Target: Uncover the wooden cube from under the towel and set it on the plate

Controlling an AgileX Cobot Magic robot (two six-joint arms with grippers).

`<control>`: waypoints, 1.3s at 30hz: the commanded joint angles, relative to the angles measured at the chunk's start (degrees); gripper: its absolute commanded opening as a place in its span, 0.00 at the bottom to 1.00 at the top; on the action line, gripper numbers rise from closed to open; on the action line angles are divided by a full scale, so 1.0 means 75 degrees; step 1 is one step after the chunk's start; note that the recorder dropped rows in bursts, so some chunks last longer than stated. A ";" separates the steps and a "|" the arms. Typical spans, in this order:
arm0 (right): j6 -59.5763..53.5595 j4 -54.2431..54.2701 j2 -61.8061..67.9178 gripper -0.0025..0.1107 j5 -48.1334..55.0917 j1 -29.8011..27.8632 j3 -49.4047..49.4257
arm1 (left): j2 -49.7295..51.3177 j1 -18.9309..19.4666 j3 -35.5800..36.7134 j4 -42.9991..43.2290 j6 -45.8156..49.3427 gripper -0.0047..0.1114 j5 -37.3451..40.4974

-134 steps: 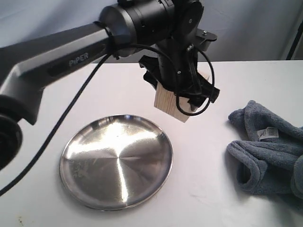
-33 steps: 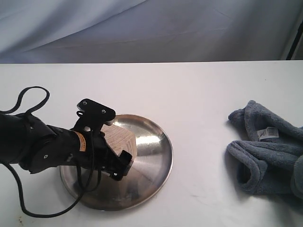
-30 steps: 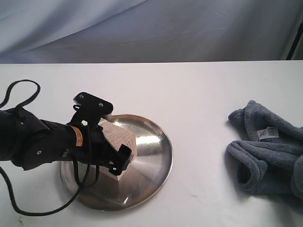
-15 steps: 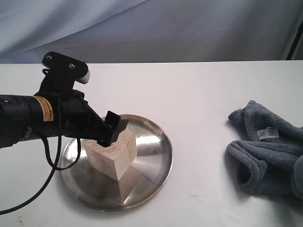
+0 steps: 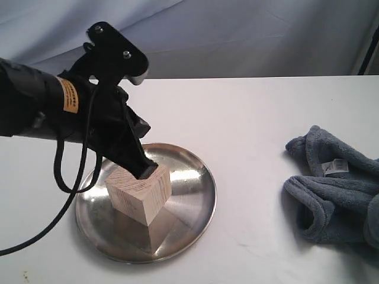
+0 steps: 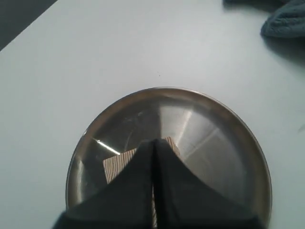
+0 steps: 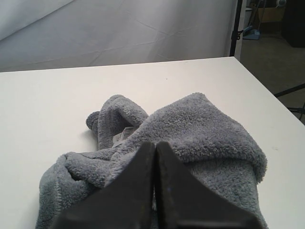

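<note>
Wooden cube (image 5: 139, 194): pale block with grain lines, standing flat on the plate (image 5: 198, 198), left of its centre, one corner turned toward the exterior camera, fully uncovered. Plate: round polished metal, resting on the white surface (image 5: 249, 118); it holds nothing but the cube. Left gripper (image 5: 144, 170): well above the cube, not touching it. The left wrist view shows its jaws pressed together, holding nothing, with the cube (image 6: 116, 167) and plate (image 6: 214, 143) below. Towel (image 5: 331, 189): blue-grey plush, crumpled in a heap well apart from the plate at the right of the surface, white label (image 5: 334, 167) showing. Right gripper (image 7: 155, 145): jaws pressed together, empty, over the towel (image 7: 190, 129). Task status, as judged: uncovering and placing both look done; at most the left arm has to draw clear.
</note>
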 commanded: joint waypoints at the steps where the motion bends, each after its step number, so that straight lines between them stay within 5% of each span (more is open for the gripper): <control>1: -0.0039 0.0035 -0.0029 0.02 -0.0015 0.0011 0.0029 | 0.0153 -0.0199 -0.0630 -0.0054 0.0736 0.04 0.1550; 5: -0.0039 0.0035 -0.0029 0.02 -0.0015 0.0011 0.0029 | 0.0563 -0.0199 -0.1239 -0.0055 0.0412 0.04 0.2811; 8: -0.0039 0.0035 -0.0029 0.02 -0.0015 0.0011 0.0029 | 0.1151 -0.0079 -0.1925 0.0109 -0.1051 0.04 0.3687; 15: -0.0039 0.0035 -0.0029 0.02 -0.0015 0.0011 0.0029 | 0.2735 0.0799 -0.3998 0.0352 -0.2165 0.04 0.5445; 21: -0.0039 0.0035 -0.0029 0.02 -0.0015 0.0011 0.0029 | 0.3938 0.1493 -0.5367 0.0254 -0.2252 0.04 0.5495; 39: -0.0039 0.0035 -0.0029 0.02 -0.0015 0.0011 0.0029 | 0.3638 0.4800 -0.5094 -0.0542 -0.2374 0.04 0.5495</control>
